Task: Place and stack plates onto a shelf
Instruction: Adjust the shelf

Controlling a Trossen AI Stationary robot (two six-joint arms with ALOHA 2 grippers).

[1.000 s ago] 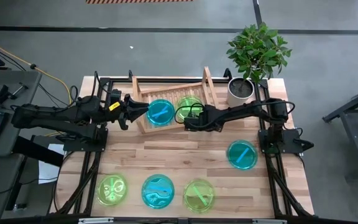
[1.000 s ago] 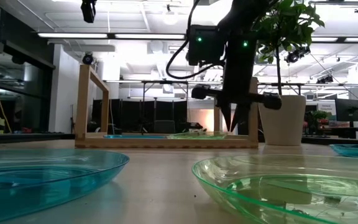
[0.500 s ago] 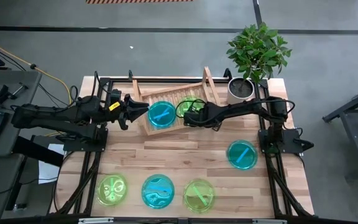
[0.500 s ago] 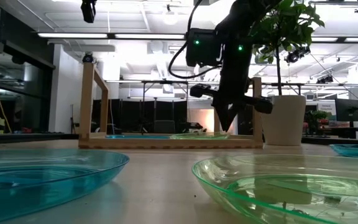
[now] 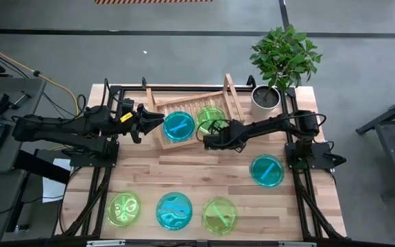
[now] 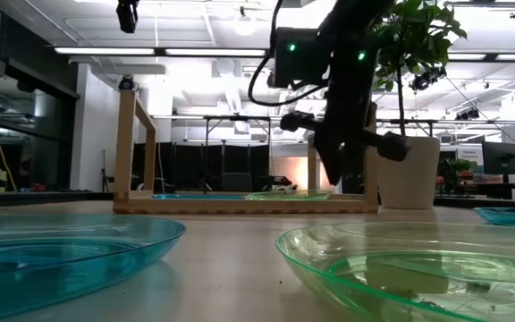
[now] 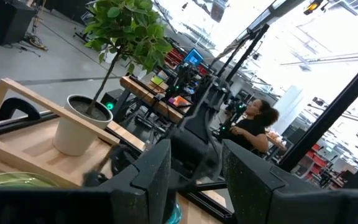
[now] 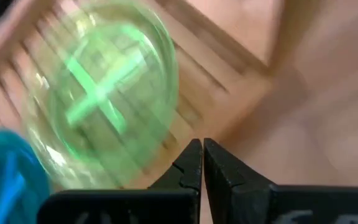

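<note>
Two plates sit on the shelf (image 5: 190,116) from above: a blue plate (image 5: 177,126) and a green plate (image 5: 210,119) beside it, while the right gripper (image 5: 206,140) hangs just off the shelf's front edge, below the green one. The loose blue plate (image 5: 267,171) lies on the right arm's side, clearly its nearest pick (three more wait along the table's front edge). The left gripper (image 5: 158,118) rests at the shelf's left end. Down low, the right gripper (image 6: 333,172) hovers above the shelf's front rail (image 6: 240,206). On the left wrist, fingers (image 7: 151,168) spread, empty. Right wrist: fingertips (image 8: 193,158) pressed together, holding nothing, green plate (image 8: 110,99) just beyond.
</note>
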